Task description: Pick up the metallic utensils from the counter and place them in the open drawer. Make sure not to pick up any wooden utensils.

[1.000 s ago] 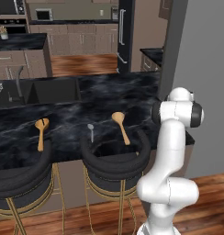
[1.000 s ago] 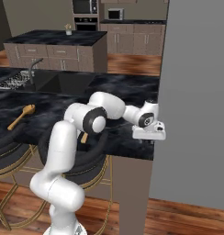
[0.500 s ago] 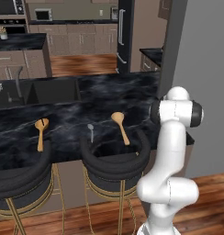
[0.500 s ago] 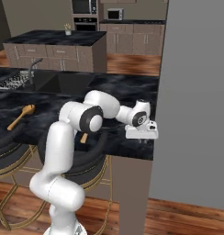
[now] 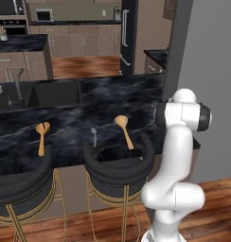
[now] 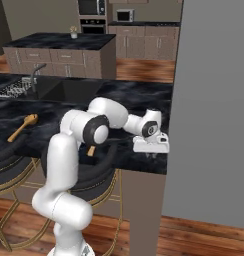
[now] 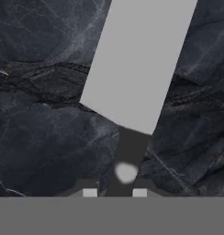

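Observation:
The knife (image 7: pixel 137 69) lies on the black counter (image 7: pixel 45 137), its wide grey blade pointing away from the hand. My gripper (image 7: pixel 114 193) is shut on the knife's dark handle (image 7: pixel 132 147), one fingertip on each side. In the right base view the gripper (image 6: pixel 150 150) sits low over the counter's right end (image 6: pixel 144 100). A small silver utensil (image 5: pixel 93 133) lies near the front edge between two wooden spoons (image 5: pixel 41 134) (image 5: pixel 124 128). The open drawer is out of view.
A tall grey wall (image 6: pixel 214 100) stands close to the right of the gripper. Two black bar stools (image 5: pixel 117 165) (image 5: pixel 22 179) sit under the counter's front edge. A sink (image 5: pixel 46 94) with a faucet is set in the counter at the left.
The jaws have closed onto the knife's handle. The hand has shifted slightly left and lower over the counter's right end. The spoons and silver utensil have not moved.

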You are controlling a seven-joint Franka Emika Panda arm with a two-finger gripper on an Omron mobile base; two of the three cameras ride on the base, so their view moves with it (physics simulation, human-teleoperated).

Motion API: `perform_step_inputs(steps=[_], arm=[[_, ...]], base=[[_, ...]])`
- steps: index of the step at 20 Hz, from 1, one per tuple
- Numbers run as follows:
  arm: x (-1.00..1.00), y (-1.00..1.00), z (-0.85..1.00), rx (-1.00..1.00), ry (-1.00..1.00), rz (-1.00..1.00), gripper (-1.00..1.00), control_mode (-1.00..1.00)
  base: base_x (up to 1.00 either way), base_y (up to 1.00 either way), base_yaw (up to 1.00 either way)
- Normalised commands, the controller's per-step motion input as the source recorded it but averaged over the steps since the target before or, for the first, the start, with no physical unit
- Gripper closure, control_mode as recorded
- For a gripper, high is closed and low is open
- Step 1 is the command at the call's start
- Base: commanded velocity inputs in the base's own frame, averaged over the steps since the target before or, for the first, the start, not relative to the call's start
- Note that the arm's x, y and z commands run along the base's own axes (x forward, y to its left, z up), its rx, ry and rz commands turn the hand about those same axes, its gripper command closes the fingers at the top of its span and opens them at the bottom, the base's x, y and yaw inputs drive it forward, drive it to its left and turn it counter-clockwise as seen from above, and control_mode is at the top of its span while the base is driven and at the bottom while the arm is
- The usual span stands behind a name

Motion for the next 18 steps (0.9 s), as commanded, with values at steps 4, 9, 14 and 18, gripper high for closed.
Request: perform_step_inputs(steps=[4,9,14,18], arm=[[-0.48,0.00,0.44,0.01,-0.08,0.00,1.00,-1.00],[-0.66,0.00,0.80,0.00,-0.32,0.00,1.00,-1.00],[-0.59,0.10,1.00,0.00,-0.21,0.05,1.00,-1.00],[-0.48,0.19,1.00,0.00,-0.10,0.10,1.00,-1.00]], base=[[0.00,0.00,0.00],[0.00,0.00,0.00],[0.00,0.00,0.00],[0.00,0.00,0.00]])
